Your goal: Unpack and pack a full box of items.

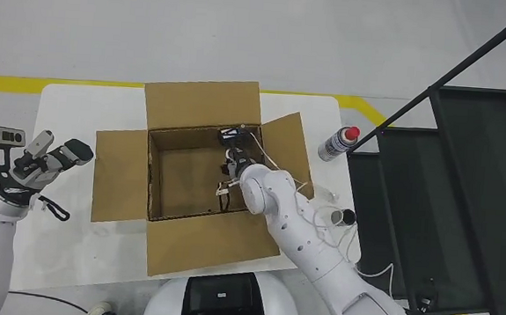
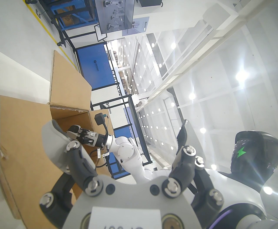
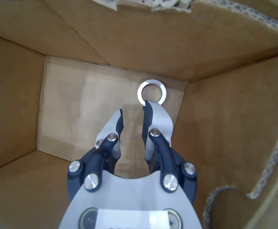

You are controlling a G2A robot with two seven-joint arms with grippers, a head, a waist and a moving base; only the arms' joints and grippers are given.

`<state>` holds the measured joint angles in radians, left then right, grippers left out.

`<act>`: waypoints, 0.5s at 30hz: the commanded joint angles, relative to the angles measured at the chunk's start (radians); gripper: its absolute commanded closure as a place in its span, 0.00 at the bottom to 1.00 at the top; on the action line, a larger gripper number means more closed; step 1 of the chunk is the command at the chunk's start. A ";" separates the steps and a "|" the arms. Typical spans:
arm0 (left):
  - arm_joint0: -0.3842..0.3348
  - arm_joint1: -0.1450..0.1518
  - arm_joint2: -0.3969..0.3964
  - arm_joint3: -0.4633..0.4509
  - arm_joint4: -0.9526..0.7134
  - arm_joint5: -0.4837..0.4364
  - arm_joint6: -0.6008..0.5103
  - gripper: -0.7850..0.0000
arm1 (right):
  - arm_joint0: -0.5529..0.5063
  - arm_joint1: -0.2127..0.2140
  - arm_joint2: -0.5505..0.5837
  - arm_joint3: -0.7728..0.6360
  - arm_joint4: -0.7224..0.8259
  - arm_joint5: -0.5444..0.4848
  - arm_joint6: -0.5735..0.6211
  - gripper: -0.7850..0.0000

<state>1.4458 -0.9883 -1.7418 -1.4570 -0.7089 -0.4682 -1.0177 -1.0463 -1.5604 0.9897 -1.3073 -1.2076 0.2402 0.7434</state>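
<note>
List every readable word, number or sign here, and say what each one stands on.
On the blue wall panels: dark brand lettering, not quoted.
On the left gripper: a white label, cut off at the edge, unreadable.
On the right gripper: a second label, likewise cut off.
On the spray can: print too small to read.
On the cardboard box: no print visible.
</note>
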 commanded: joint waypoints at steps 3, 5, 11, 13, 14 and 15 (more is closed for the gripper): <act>0.000 0.000 0.000 0.000 0.000 0.000 0.000 0.00 | 0.027 -0.017 -0.019 0.039 0.028 0.100 -0.014 0.87; 0.000 0.000 0.000 0.000 0.000 0.000 0.000 0.00 | 0.039 -0.027 -0.033 0.060 0.036 0.147 -0.020 0.88; 0.000 0.000 0.000 0.000 0.000 0.000 0.000 0.00 | 0.059 -0.055 -0.083 0.117 0.020 0.301 -0.073 0.76; 0.000 0.000 0.000 0.000 0.000 0.000 0.000 0.00 | 0.065 -0.063 -0.093 0.139 0.007 0.359 -0.105 0.71; 0.000 0.000 0.000 0.000 0.000 0.000 0.000 0.00 | 0.069 -0.068 -0.097 0.149 0.010 0.372 -0.112 0.66; 0.000 0.000 0.000 0.000 0.000 0.000 0.000 0.00 | 0.072 -0.071 -0.099 0.158 0.016 0.379 -0.117 0.63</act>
<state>1.4458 -0.9883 -1.7418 -1.4570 -0.7089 -0.4682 -1.0177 -0.9769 -1.6292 0.8925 -1.1566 -1.1971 0.6126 0.6297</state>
